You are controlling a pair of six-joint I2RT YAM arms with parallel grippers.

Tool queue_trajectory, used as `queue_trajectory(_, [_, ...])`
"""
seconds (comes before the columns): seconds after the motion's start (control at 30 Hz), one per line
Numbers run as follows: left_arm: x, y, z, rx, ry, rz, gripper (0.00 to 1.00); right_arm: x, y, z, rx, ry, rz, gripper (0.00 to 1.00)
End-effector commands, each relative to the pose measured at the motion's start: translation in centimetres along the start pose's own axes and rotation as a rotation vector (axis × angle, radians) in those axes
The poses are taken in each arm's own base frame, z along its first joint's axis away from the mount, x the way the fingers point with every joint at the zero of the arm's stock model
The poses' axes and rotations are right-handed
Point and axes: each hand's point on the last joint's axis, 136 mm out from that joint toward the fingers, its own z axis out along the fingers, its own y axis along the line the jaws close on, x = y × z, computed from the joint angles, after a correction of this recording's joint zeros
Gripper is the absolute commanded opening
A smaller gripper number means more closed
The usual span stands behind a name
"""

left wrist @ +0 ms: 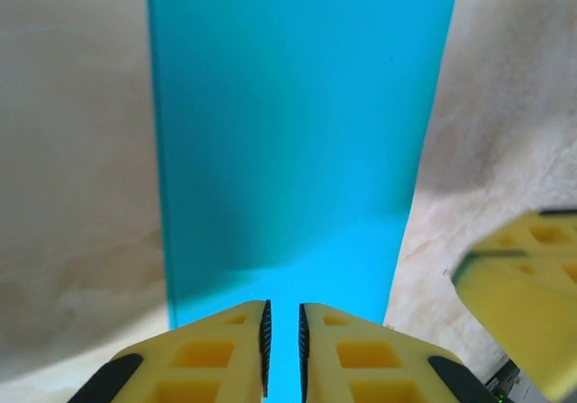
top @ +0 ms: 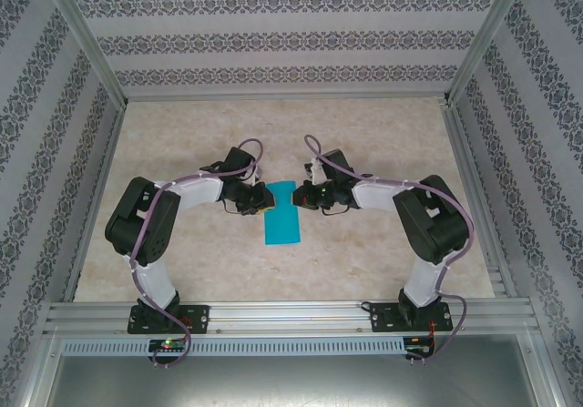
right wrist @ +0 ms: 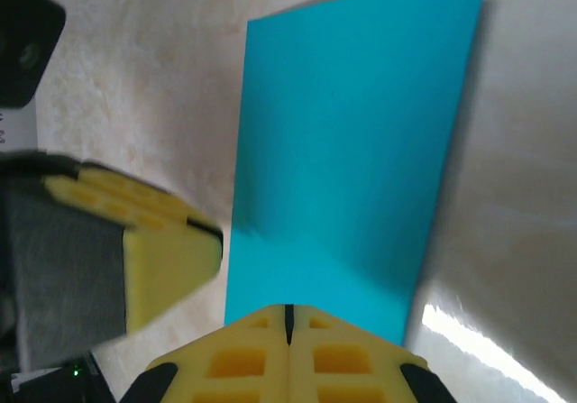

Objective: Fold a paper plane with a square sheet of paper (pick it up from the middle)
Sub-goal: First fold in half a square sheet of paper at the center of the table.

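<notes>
Tabletop of pale, marbled beige (top: 182,261) spreads between patterned walls. On its left side the black-and-white left arm (top: 150,220), with a purple cable along it, bends inward toward the middle. The left gripper (top: 260,199) sits at the left edge of a thin, matte teal-blue sheet of paper (top: 281,220). In the left wrist view its yellow fingers (left wrist: 207,358) are parted by only a narrow slit, and teal shows through the gap. Whether the dark pads touch the sheet cannot be told from here. The sheet lies at the centre of the table between the two grippers. It appears as an upright rectangle, longer from far to near than it is wide, and slightly tilted. From the left wrist it runs straight away from the fingertips as a flat, unmarked band (left wrist: 297,132). From the right wrist (right wrist: 352,132) it looks gently bowed and casts a shadow along its far and right edges. The right gripper (top: 303,196) is at the sheet's right edge. In its own camera its yellow fingers (right wrist: 361,367) are pressed together with no gap, and the sheet's near edge runs in between the tips. Behind it the right arm (top: 433,220) folds back toward its base.
</notes>
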Motion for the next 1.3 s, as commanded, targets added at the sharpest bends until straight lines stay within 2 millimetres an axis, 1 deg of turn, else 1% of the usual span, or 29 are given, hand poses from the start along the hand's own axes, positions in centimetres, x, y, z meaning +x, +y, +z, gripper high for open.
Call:
queue_trajectory(0.0, [-0.6, -1.8, 0.0, 0.04, -0.017, 0.028, 0.15, -0.1, 0.5, 1.2, -0.027, 0.033, -0.008, 0.0])
queue_trajectory(0.1, [-0.7, -2.2, 0.5, 0.063, -0.002, 0.025, 0.09, -0.4, -0.3, 1.8, -0.005, 0.031, -0.005, 0.0])
queue_trajectory(0.2, [-0.8, -3.1, 0.9, 0.106, 0.014, 0.032, 0.07, -0.7, -1.1, 2.2, 0.019, 0.031, 0.0, 0.0])
queue_trajectory(0.3, [-1.0, -3.5, 1.4, 0.116, 0.025, 0.032, 0.05, -0.7, -1.2, 2.3, 0.014, 0.035, -0.001, 0.0])
queue_trajectory(0.43, [-2.2, -4.1, 1.9, 0.117, 0.015, 0.041, 0.02, -0.7, 0.0, 1.0, -0.023, 0.009, -0.014, 0.0])
queue_trajectory(0.5, [-3.0, -4.6, 2.3, 0.128, 0.013, 0.045, 0.0, -0.8, 0.1, 0.0, -0.017, -0.011, 0.007, 0.0])
queue_trajectory(0.57, [-3.4, -5.1, 2.8, 0.143, 0.015, 0.047, 0.0, -0.4, 0.0, -0.5, -0.01, -0.023, 0.03, 0.0])
queue_trajectory(0.63, [-3.7, -5.5, 3.3, 0.155, 0.023, 0.051, 0.0, 0.3, -0.6, -0.9, 0.01, -0.029, 0.055, 0.0])
queue_trajectory(0.73, [-3.6, -6.2, 4.2, 0.17, 0.048, 0.067, 0.0, 1.4, -1.6, -1.1, 0.039, -0.025, 0.095, 0.0])
queue_trajectory(0.8, [-3.4, -6.5, 4.8, 0.17, 0.064, 0.077, 0.0, 2.1, -1.9, -1.0, 0.044, -0.018, 0.104, 0.0])
queue_trajectory(0.93, [-3.3, -6.7, 5.5, 0.179, 0.07, 0.061, 0.0, 2.8, -1.5, -0.4, 0.03, 0.001, 0.097, 0.0])
queue_trajectory(1.1, [-2.9, -5.6, 6.2, 0.15, 0.075, 0.053, 0.0, 3.0, -1.1, 0.8, 0.018, 0.028, 0.084, 0.0])
queue_trajectory(1.27, [-2.7, -4.7, 6.7, 0.126, 0.076, 0.056, 0.0, 3.1, -1.7, 1.4, 0.037, 0.037, 0.089, 0.0])
